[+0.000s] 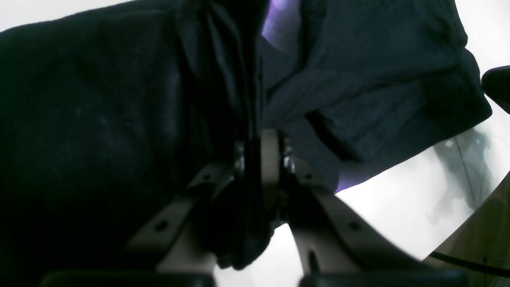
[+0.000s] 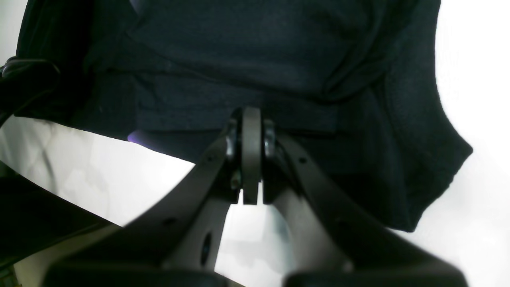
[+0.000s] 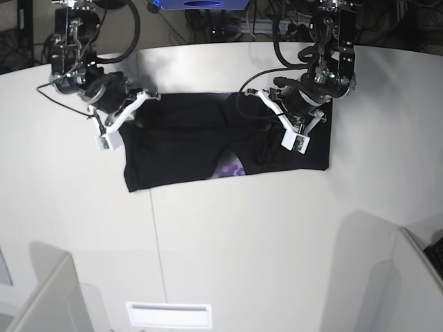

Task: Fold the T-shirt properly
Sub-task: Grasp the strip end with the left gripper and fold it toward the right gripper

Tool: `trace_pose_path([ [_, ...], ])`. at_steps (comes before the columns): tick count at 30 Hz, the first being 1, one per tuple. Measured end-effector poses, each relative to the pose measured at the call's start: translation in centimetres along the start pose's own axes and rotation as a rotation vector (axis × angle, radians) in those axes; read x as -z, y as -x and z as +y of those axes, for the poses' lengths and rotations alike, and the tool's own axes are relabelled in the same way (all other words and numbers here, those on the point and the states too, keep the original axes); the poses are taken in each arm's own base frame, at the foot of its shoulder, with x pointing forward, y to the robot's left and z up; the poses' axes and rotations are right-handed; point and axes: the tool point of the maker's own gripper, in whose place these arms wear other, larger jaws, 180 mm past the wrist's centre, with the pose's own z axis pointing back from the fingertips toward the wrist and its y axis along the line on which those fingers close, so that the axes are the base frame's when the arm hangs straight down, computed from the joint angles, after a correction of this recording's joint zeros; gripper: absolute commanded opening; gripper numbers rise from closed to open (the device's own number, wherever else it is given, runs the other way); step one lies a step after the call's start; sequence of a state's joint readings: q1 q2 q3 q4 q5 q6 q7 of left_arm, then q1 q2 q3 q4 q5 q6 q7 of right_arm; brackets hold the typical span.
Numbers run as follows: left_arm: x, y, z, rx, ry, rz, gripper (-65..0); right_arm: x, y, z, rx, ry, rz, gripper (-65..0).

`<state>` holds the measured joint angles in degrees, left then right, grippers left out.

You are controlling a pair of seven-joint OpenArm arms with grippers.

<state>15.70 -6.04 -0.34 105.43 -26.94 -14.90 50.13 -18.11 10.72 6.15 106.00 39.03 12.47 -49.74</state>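
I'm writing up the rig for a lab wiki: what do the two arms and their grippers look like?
Both arms are black, with loose black cables looping off them in the base view. The left gripper and right gripper have black tapering fingers dotted with small holes and metal bolts near the tips, seated in black housings. No markings are legible.

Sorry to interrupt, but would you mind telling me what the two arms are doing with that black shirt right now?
The two arms are folding a black T-shirt on the white table. The left end effector is shut on a bunch of the fabric, and the right end effector is shut and empty above the shirt. In the base view the shirt lies as a wide band across the table, with a patch of purple print showing at its near edge.
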Motion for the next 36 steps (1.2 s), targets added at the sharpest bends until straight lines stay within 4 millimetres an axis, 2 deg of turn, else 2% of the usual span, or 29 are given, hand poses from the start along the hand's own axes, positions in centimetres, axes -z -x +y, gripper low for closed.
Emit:
trace_pose_path([
  [15, -0.1, -0.2, 0.3, -0.002, -0.007, -0.004, -65.0, 0.0, 0.0, 0.0, 0.0, 0.0, 0.001, -65.0],
  [16, -0.1, -0.2, 0.3, -0.003, -0.007, -0.004, -63.2, 0.0, 0.0, 0.0, 0.001, 0.0, 0.001, -65.0],
  [19, 0.0, -0.2, 0.1, -0.004, -0.004, -0.005, -47.4, 0.0, 0.1, 0.0, 0.001, 0.0, 0.002, -65.0],
  [22, 0.0, -0.2, 0.0, -0.007, 0.0, -0.007, -34.2, 0.0, 0.3, 0.0, 0.003, 0.001, 0.005, -65.0],
  [25, 0.3, -1.0, -0.2, 0.004, 0.008, -0.017, -25.3, 0.0, 0.3, 0.0, 0.003, 0.0, 0.006, -65.0],
  [27, 1.1, -1.3, -0.8, 0.019, 0.028, -0.013, -22.2, 0.0, 0.3, 0.0, 0.003, 0.001, 0.006, -65.0],
  [32, 3.5, 0.3, -3.3, 0.047, 0.103, 0.064, -21.9, 0.0, 0.3, 0.0, 0.003, 0.001, 0.006, -65.0],
  [36, 4.0, -0.8, -5.6, 0.022, 0.147, 0.029, -22.1, 0.0, 0.3, 0.0, 0.003, 0.0, 0.005, -65.0],
])
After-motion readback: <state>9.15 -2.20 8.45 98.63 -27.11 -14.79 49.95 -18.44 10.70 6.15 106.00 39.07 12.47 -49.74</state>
